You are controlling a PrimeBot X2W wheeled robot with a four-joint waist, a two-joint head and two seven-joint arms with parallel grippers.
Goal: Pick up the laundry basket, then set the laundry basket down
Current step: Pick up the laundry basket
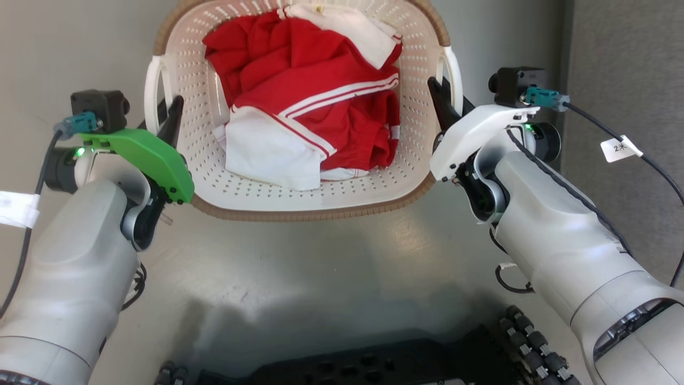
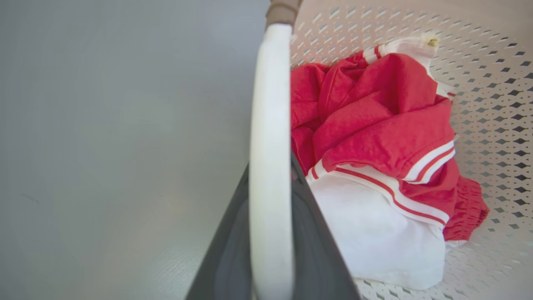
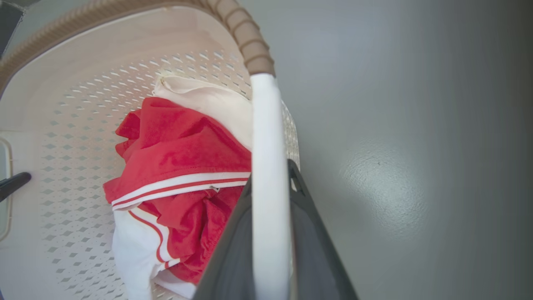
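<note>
The laundry basket [image 1: 310, 213] is cream-white and perforated with a brown woven rim, and it sits in the upper middle of the head view. It holds red and white clothes [image 1: 315, 91]. My left gripper [image 1: 170, 115] is shut on the basket's white left handle [image 1: 152, 91]. In the left wrist view that handle [image 2: 270, 104] runs between the dark fingers of the left gripper [image 2: 270, 166]. My right gripper [image 1: 441, 99] is shut on the right handle [image 1: 454, 69]. The right wrist view shows this handle [image 3: 266, 125] clamped in the right gripper [image 3: 270, 171].
Grey floor [image 1: 331, 267] lies under and around the basket. A darker grey panel [image 1: 625, 53] stands at the right. My black wheeled base [image 1: 374, 366] fills the bottom edge. A cable with a white tag [image 1: 617, 148] hangs off the right wrist.
</note>
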